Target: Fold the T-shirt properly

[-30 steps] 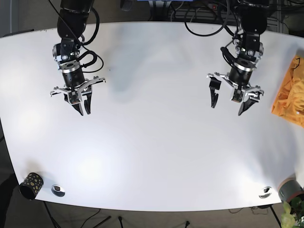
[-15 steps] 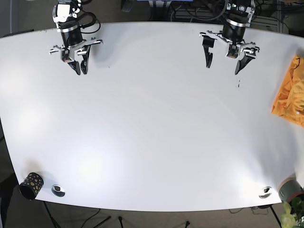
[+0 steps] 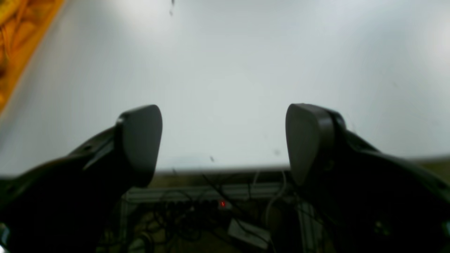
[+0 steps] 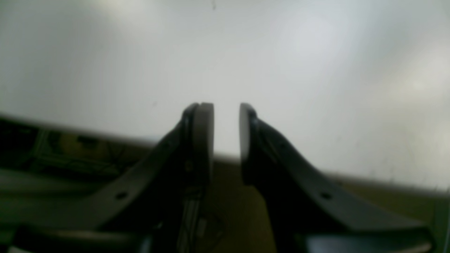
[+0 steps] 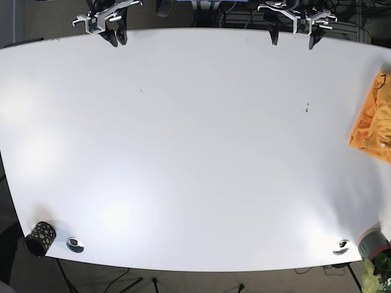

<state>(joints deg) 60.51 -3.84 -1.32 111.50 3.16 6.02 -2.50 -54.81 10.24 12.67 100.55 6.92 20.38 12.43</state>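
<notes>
The orange T-shirt lies crumpled at the right edge of the white table, partly cut off by the frame. A strip of it shows at the top left of the left wrist view. My left gripper hangs at the table's far edge, open and empty, with its jaws wide apart in its wrist view. My right gripper is at the far left edge, jaws almost together with a narrow gap, holding nothing. Both are far from the shirt.
A black dotted cup stands at the near left corner beside a metal fitting. Another fitting and a grey cup are at the near right. Cables hang beyond the far edge.
Both arms have drawn back from over the table to its far edge. The left gripper stays open and the right stays nearly closed. The shirt has not moved.
</notes>
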